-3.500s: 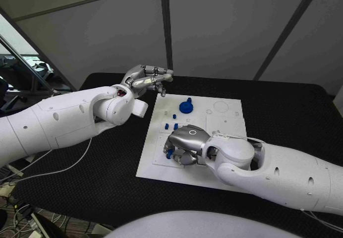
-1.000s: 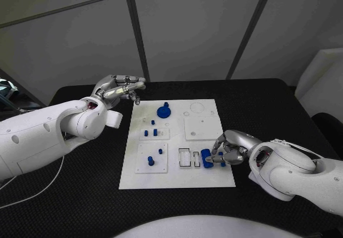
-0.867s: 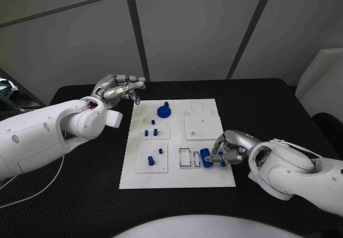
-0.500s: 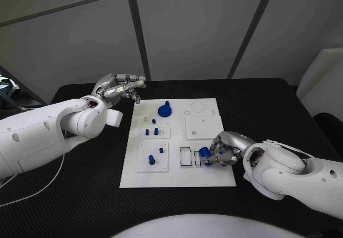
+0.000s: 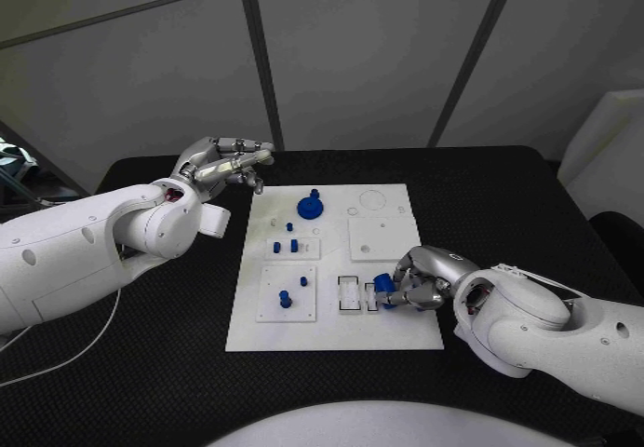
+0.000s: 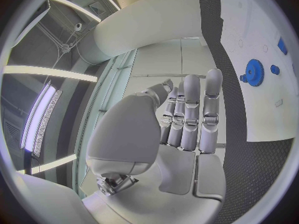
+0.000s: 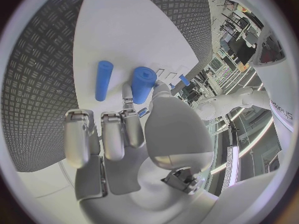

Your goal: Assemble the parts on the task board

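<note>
A: Where is the right robot hand (image 5: 409,279) and what does it have?

B: It is low over the white board (image 5: 336,326), near the board's right edge. Its fingers (image 7: 115,134) are curled, and a thick blue cylinder (image 7: 142,84) sits between thumb and fingertips, so it holds that part. A thinner blue peg (image 7: 102,79) lies flat on the board just beside the cylinder, apart from the fingers.

A: And the left robot hand (image 5: 225,165)?

B: It is raised over the black desk (image 5: 161,354), beyond the far left corner of the board. The fingers lie close together and nearly straight; nothing is in them. I cannot tell whether to call it closed or open.

A: What other parts are between the two robot hands?

B: A blue gear (image 5: 312,206) stands at the far end of the board, nearer the left robot hand. Small blue pegs (image 5: 285,247) stand in the middle, and two blue pegs stand in the near left plate.

A: How much room is at the edges?

B: The right robot hand is close to the right edge of the board; bare desk runs beyond it on that side, and also in front of the board.

A: Any writing?

B: None I can read on the board or parts.
</note>
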`<act>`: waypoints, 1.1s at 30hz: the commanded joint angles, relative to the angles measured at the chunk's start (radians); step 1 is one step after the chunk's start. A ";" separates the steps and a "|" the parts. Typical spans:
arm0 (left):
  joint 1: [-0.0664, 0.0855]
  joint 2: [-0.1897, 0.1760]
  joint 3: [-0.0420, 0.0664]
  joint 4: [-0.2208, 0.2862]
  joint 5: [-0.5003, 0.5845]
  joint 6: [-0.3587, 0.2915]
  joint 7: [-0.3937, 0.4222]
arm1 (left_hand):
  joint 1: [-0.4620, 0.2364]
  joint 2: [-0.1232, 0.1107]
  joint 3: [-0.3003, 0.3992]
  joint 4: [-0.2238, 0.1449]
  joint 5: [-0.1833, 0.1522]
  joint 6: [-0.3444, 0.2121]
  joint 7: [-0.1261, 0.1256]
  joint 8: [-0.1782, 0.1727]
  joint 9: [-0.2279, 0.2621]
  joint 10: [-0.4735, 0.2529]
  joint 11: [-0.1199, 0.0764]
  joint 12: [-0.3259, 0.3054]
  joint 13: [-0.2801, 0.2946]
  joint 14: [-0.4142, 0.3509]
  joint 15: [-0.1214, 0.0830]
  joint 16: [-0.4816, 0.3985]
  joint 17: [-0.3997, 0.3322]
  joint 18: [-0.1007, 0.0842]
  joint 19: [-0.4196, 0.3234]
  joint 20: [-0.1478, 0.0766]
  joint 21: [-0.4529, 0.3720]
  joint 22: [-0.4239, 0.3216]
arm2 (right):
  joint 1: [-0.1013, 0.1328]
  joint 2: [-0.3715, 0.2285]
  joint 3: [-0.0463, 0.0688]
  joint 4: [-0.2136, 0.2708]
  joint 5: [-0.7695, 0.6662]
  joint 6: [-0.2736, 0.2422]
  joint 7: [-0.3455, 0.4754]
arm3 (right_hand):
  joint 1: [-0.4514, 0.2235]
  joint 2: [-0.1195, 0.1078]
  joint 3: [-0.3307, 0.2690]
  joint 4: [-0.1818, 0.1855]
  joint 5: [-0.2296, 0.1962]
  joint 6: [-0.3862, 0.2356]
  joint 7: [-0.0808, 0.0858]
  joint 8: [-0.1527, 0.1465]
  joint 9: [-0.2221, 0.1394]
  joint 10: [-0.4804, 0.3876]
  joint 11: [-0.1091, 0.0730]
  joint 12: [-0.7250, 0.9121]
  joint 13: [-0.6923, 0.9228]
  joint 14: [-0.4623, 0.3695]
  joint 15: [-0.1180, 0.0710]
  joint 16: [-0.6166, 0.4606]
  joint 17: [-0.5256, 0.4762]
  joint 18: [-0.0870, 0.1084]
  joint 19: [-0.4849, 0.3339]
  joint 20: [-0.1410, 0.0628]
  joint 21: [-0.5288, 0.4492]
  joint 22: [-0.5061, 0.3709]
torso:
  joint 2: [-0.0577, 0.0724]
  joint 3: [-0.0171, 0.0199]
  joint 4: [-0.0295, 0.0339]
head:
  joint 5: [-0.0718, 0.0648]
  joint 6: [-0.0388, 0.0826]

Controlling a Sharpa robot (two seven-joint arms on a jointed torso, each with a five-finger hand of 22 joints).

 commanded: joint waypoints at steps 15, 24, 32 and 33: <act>0.002 0.001 0.001 0.002 0.003 0.004 0.005 | -0.007 0.000 -0.005 0.000 -0.001 -0.006 -0.001 0.007 0.000 -0.009 -0.001 0.005 0.001 -0.007 0.000 0.005 -0.002 0.057 -0.002 0.002 -0.007 -0.002 | -0.009 -0.042 -0.009 0.055 0.267 -0.255 0.141 | 0.047 0.030 0.001 0.000 0.090 0.010 -0.011 0.009 0.015 0.006 -0.010 -0.006 0.105 0.088 -0.012 0.005 0.183 -0.020 0.074 -0.009 0.004 0.233 | 0.000 -0.0008 -0.0003 | 0.001 0.005; 0.002 0.001 0.001 0.003 0.003 0.004 0.005 | -0.007 0.000 -0.005 0.000 -0.001 -0.006 -0.001 0.007 0.000 -0.009 -0.001 0.005 0.001 -0.007 0.000 0.005 -0.002 0.057 -0.002 0.002 -0.007 -0.002 | -0.009 -0.028 -0.008 0.070 0.305 -0.259 0.179 | 0.046 0.033 -0.001 0.002 0.096 0.012 -0.011 0.008 0.016 0.007 -0.010 -0.004 0.107 0.088 -0.013 0.006 0.186 -0.020 0.076 -0.010 0.005 0.234 | -0.001 -0.0009 0.0006 | 0.007 0.005; 0.002 0.005 0.001 0.002 0.003 0.005 0.005 | -0.007 0.000 -0.005 0.000 -0.001 -0.006 -0.001 0.007 0.000 -0.009 -0.001 0.005 0.001 -0.007 0.000 0.005 -0.002 0.057 -0.002 0.002 -0.007 -0.002 | -0.008 0.029 -0.007 0.045 0.310 -0.157 0.149 | 0.023 0.039 -0.016 0.006 0.078 0.036 -0.019 0.011 0.020 0.010 -0.016 -0.006 0.108 0.088 -0.017 0.006 0.186 -0.021 0.076 -0.013 0.006 0.235 | 0.001 -0.0010 0.0008 | 0.012 0.005; 0.002 0.005 0.001 0.002 0.003 0.005 0.005 | -0.007 0.000 -0.005 0.000 -0.001 -0.006 -0.001 0.007 0.000 -0.009 -0.001 0.005 0.001 -0.007 0.000 0.005 -0.002 0.057 -0.002 0.002 -0.007 -0.002 | -0.008 0.037 -0.007 0.041 0.308 -0.145 0.143 | 0.016 0.041 -0.020 0.006 0.074 0.041 -0.021 0.013 0.022 0.010 -0.017 -0.007 0.107 0.088 -0.018 0.006 0.185 -0.021 0.076 -0.014 0.006 0.235 | 0.001 -0.0007 0.0007 | 0.013 0.005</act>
